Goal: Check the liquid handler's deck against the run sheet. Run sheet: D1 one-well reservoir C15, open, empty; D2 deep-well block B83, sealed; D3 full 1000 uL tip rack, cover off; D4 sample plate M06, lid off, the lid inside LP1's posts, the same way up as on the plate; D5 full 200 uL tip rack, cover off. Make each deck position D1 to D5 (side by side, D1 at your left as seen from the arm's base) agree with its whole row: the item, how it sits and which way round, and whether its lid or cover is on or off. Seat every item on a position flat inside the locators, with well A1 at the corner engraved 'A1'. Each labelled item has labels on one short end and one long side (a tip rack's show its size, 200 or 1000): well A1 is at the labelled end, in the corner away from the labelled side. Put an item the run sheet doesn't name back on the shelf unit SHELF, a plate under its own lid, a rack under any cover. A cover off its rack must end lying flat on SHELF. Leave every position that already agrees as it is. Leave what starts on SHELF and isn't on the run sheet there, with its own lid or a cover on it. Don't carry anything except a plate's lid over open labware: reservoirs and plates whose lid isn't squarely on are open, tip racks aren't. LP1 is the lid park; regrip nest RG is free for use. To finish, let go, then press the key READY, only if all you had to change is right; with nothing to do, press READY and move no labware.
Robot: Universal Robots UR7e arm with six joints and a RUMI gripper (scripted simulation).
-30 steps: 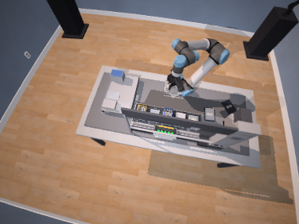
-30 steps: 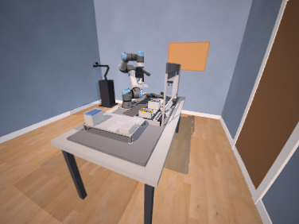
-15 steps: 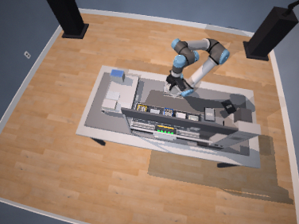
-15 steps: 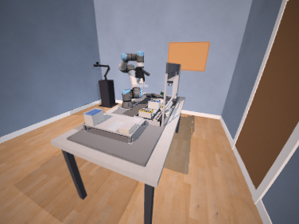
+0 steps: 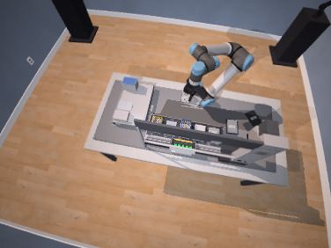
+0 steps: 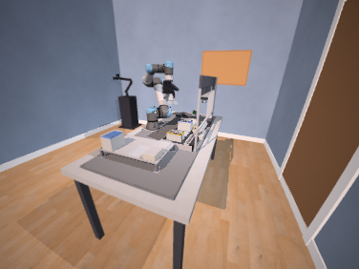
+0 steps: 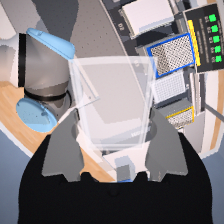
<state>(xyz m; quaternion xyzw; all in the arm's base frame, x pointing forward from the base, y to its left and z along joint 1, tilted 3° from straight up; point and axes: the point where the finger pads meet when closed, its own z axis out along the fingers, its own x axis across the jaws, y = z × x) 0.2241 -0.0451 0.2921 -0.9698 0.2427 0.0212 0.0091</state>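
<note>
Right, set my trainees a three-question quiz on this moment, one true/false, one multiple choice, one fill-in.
1. True or false: the gripper holds nothing.
2. What is between the fingers? A) a blue-framed tip rack B) a clear lid C) a reservoir
3. Fill in: in the wrist view, the blue-framed tip rack lies to the ____ of the lid.

Key: 1 false; 2 B; 3 right.
</note>
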